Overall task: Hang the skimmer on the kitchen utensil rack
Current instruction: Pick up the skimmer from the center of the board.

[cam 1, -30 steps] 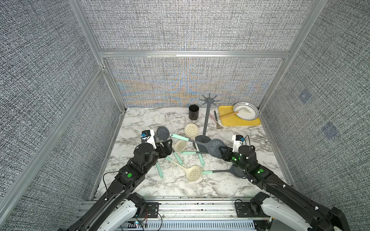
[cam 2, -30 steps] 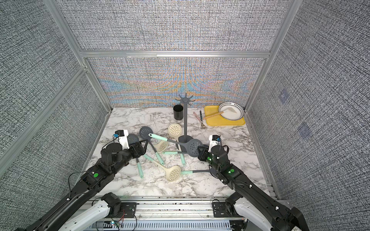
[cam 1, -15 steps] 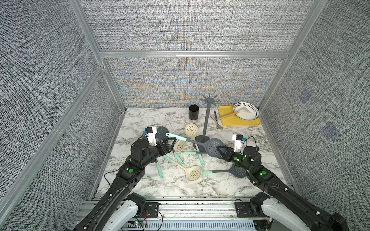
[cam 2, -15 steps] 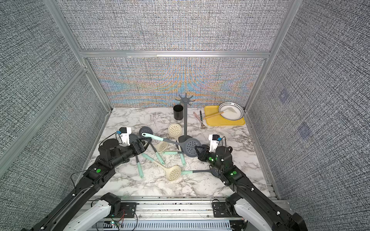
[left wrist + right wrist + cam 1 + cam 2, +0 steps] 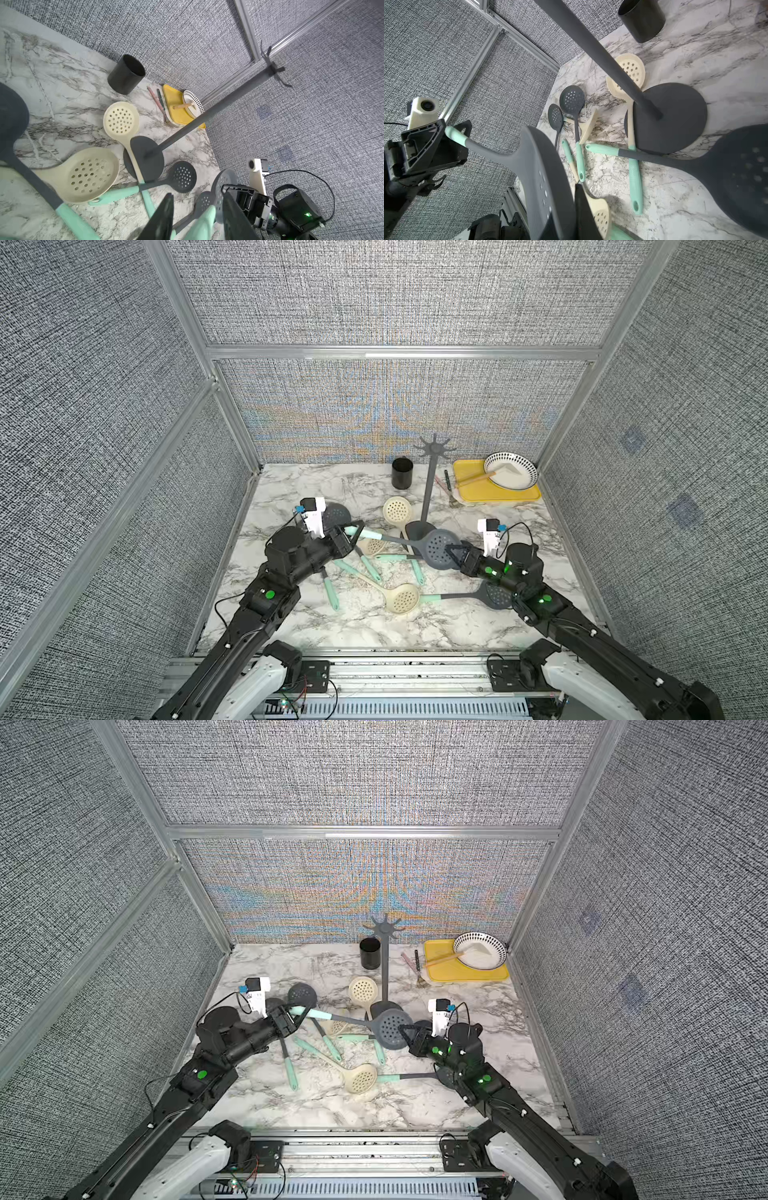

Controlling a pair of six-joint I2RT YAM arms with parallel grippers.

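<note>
A dark grey skimmer [image 5: 438, 549] with a mint handle [image 5: 370, 534] hangs level above the table, in front of the kitchen utensil rack [image 5: 428, 489]. My right gripper [image 5: 451, 551] is shut on the rim of its perforated head [image 5: 542, 170]. My left gripper [image 5: 352, 527] stands round the mint handle end [image 5: 204, 220]. Neither finger touches the handle yet and a gap shows on both sides of it. In both top views the rack's star crown [image 5: 386, 925] stands bare. Its round base [image 5: 675, 116] lies under a cream skimmer's handle.
Several other skimmers lie on the marble: cream ones [image 5: 397, 510] [image 5: 401, 597] and dark ones [image 5: 496, 595] [image 5: 336, 514]. A black cup [image 5: 402, 472] stands left of the rack. A yellow tray [image 5: 494, 495] with a bowl [image 5: 510, 470] sits at the back right, with pens beside it.
My left gripper has moved in over the mint handle end and its jaws have narrowed round it. The right gripper has kept its hold on the skimmer's head and risen slightly.
</note>
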